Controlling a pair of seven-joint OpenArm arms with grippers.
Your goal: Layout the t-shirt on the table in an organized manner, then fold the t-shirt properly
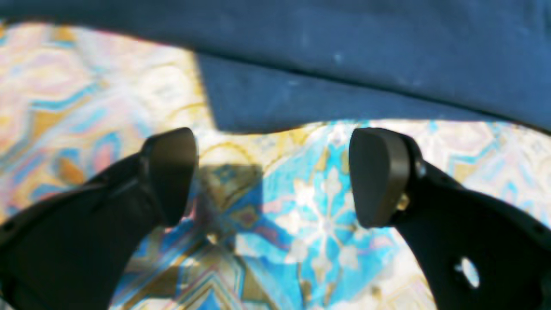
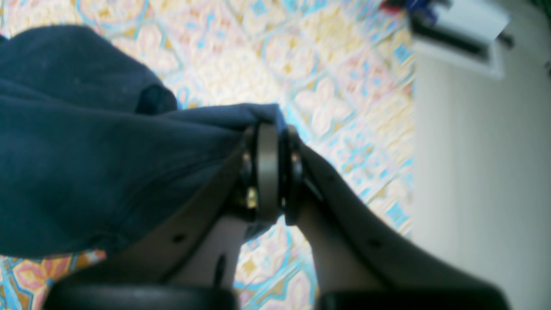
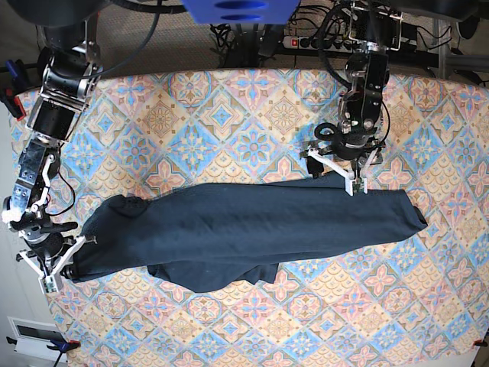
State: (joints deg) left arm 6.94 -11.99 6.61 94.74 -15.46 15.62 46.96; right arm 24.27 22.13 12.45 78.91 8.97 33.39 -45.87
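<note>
The dark navy t-shirt [image 3: 244,225] lies stretched in a long, bunched band across the middle of the patterned table [image 3: 229,115]. At its left end my right gripper [image 3: 72,258] is shut on an edge of the fabric. The right wrist view shows the pads [image 2: 267,172] pressed together on a fold of the t-shirt [image 2: 86,172], which drapes away over the table [image 2: 344,86]. My left gripper [image 3: 334,174] stands open at the shirt's far edge. In the left wrist view its fingers [image 1: 170,172] are wide apart over bare table [image 1: 318,215], just short of the t-shirt [image 1: 344,51].
A power strip and cables [image 3: 306,42] run along the far side behind the table. A white box [image 3: 30,336] sits on the floor at the near left corner. The table's edge [image 2: 412,129] is close to my right gripper.
</note>
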